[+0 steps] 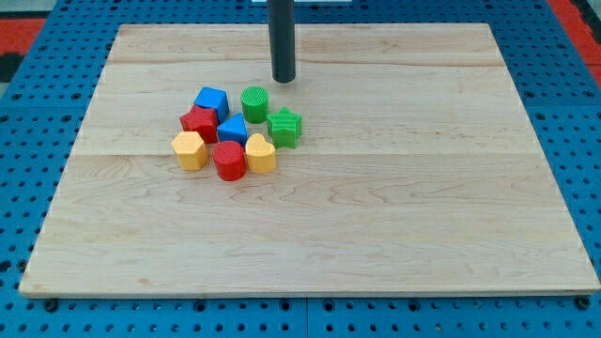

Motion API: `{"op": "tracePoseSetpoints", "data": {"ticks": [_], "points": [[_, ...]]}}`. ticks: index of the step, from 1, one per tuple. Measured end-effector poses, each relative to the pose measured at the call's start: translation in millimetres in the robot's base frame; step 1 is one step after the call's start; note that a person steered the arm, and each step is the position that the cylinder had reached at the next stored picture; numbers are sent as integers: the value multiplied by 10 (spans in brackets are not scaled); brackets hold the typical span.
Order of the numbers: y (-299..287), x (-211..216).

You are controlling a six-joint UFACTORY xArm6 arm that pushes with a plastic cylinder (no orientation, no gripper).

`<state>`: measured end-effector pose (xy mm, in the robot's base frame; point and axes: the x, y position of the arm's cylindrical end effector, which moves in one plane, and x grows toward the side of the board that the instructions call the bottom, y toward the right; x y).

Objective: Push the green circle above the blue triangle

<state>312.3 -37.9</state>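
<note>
Just above and right of the blue triangle, the green circle stands flat face up, round, with no readable heading, beside the green star. My tip rests on the board above-right of it, touching nothing, holding nothing.

No readable text, labels, brands or nos. anywhere. Board, blocks & rod all plain, unmarked. Blue pegboard round it: holes only, no signs
</note>
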Motion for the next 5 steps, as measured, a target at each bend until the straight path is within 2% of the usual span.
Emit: {"op": "tracePoseSetpoints", "data": {"ticks": [1,3,5], "points": [[7,209],[-254,255],[-287,-117]]}}
